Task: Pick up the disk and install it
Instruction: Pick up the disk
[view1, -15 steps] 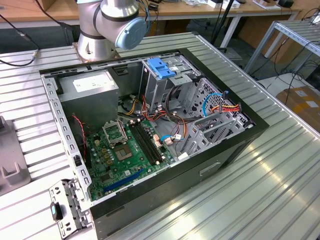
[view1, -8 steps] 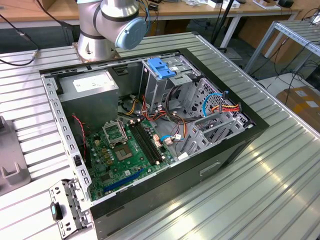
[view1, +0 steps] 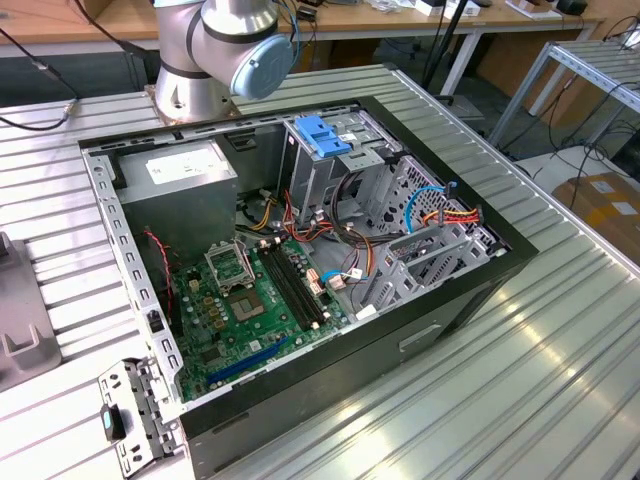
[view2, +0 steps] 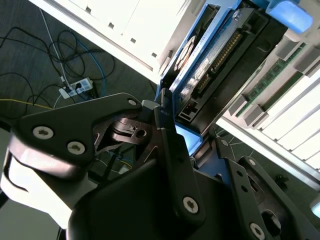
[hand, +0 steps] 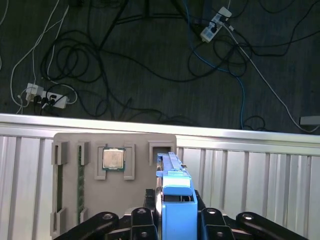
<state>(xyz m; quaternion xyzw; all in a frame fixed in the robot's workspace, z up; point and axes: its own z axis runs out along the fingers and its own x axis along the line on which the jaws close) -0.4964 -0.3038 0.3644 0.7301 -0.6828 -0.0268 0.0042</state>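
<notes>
The black link arms of the hand (view2: 187, 132) lie nearest the lens in both wrist views. Its fingers (view2: 170, 145) are pressed against the disk (view2: 215, 55), one on each flat side, so the hand pinches the disk at one short end. In the first wrist view the disk (hand: 175, 182) stands on edge between the fingers. Its light-blue carrier faces the camera and its grey metal body runs away from it. The far end of the disk lies in line with an open slot of a grey tray (hand: 90, 142); contact with the slot cannot be determined.

The tray rests on the ribbed metal table (hand: 250, 165), near the table's edge. It holds a processor (hand: 113, 160) and a memory module (hand: 79, 185). Beyond the edge, cables and a power strip (hand: 47, 100) lie on the dark floor (hand: 150, 65).

In the exterior view an open computer case (view1: 500, 250) lies on its side on the table, with the arm's base (view1: 200, 60) just behind it. Inside are a motherboard (view1: 250, 300) and a power supply (view1: 180, 190). The power supply carries a white label (view1: 180, 165) whose print is too small to read. A bright-blue latch (view1: 322, 135) sits on top of the drive cage.
</notes>
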